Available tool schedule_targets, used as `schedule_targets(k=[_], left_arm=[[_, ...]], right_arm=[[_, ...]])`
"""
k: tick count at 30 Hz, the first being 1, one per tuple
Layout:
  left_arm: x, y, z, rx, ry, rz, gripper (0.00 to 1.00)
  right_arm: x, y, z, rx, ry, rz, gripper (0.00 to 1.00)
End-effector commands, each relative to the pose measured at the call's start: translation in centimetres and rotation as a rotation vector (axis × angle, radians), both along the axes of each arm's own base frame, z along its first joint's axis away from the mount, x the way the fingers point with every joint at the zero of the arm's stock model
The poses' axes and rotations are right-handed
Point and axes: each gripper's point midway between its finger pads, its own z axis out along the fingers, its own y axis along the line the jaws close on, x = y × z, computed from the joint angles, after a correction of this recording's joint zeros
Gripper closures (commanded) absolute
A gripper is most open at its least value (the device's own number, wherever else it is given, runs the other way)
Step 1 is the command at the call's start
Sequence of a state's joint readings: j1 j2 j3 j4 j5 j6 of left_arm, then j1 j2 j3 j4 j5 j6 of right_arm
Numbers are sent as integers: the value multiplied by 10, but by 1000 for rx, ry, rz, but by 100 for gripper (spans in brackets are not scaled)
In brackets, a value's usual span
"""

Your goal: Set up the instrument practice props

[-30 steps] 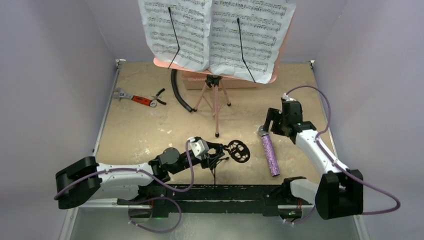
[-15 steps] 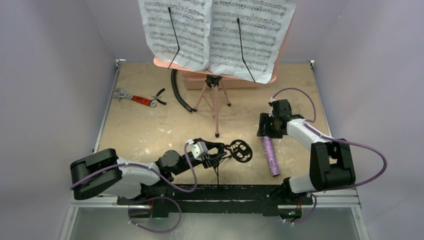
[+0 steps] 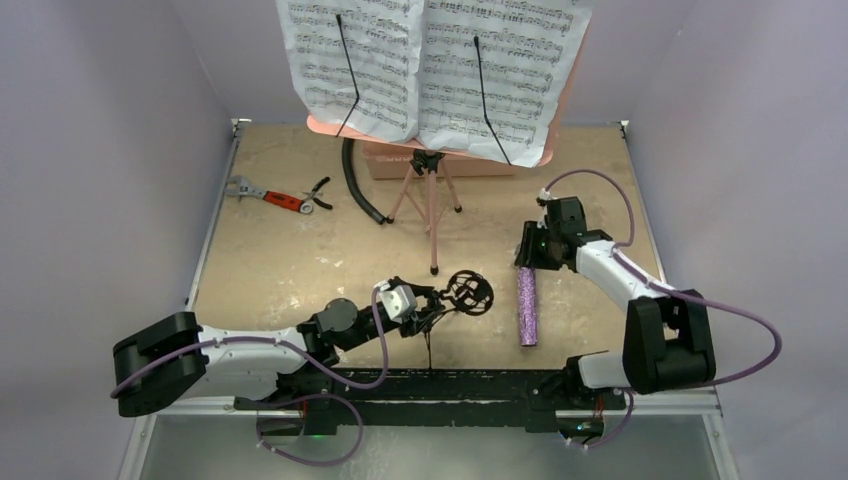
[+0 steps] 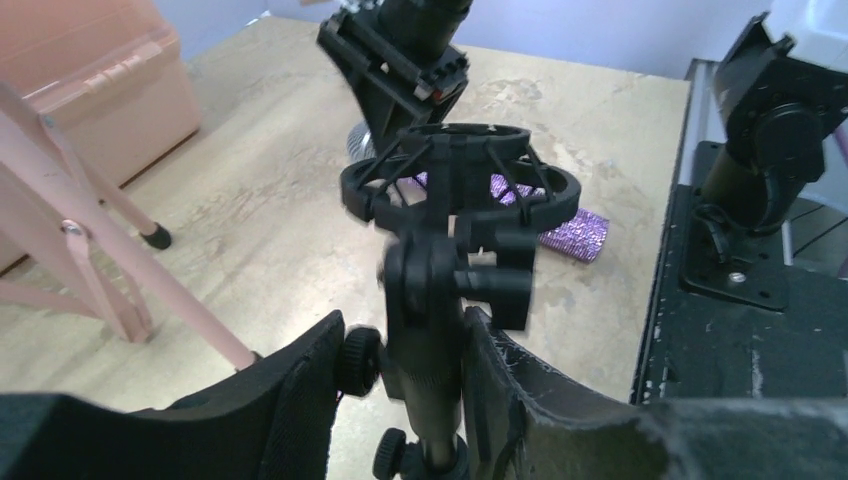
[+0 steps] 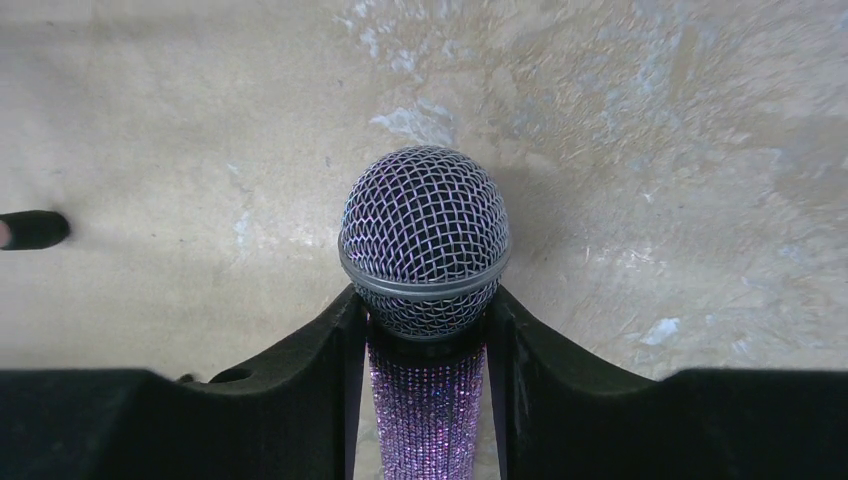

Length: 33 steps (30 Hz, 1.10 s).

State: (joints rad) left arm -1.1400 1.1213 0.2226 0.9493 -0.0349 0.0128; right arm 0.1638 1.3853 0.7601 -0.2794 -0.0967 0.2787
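The pink music stand (image 3: 432,212) stands at the back centre with white sheet-music pages (image 3: 430,70) on it. My left gripper (image 3: 425,305) is shut on the small black mic stand (image 3: 466,292). In the left wrist view my fingers (image 4: 300,390) clamp its stem (image 4: 440,300), with the ring clip tilted toward the microphone. The purple glittery microphone (image 3: 526,310) lies on the table. My right gripper (image 3: 529,256) is shut on it just below its grey head (image 5: 424,240), with the body running back between my fingers (image 5: 320,380).
A pink translucent box (image 3: 385,160) sits behind the music stand's legs. A black hose (image 3: 358,185) curves left of them. A red-handled wrench (image 3: 262,194) and pliers (image 3: 318,195) lie at the back left. The arm bases' black rail (image 3: 430,385) runs along the near edge.
The right gripper has closed on the microphone by its head, and the tail has swung left. The left gripper still holds the mic stand in about the same place.
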Motion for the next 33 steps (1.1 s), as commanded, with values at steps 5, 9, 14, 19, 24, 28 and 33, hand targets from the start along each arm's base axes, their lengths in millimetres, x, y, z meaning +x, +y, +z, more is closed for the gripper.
schedule_targets(k=[5, 9, 14, 19, 24, 28, 33], left_arm=[[13, 5, 16, -2, -29, 71, 42], [14, 5, 15, 7, -12, 80, 35], [16, 8, 30, 27, -32, 93, 24], [14, 15, 44, 73, -47, 92, 23], [12, 22, 67, 77, -81, 93, 21], [15, 18, 92, 46, -97, 94, 20], [46, 20, 130, -43, -3, 289, 21]], right_arm=[[29, -2, 99, 17, -263, -47, 100], [28, 1, 138, 72, -349, -82, 100], [24, -2, 200, 133, -559, -119, 100], [7, -9, 249, 174, -752, -148, 100], [-14, -6, 289, 194, -912, -77, 100], [-27, 1, 316, 220, -1027, -1, 100], [-34, 7, 335, 264, -1115, 33, 100]])
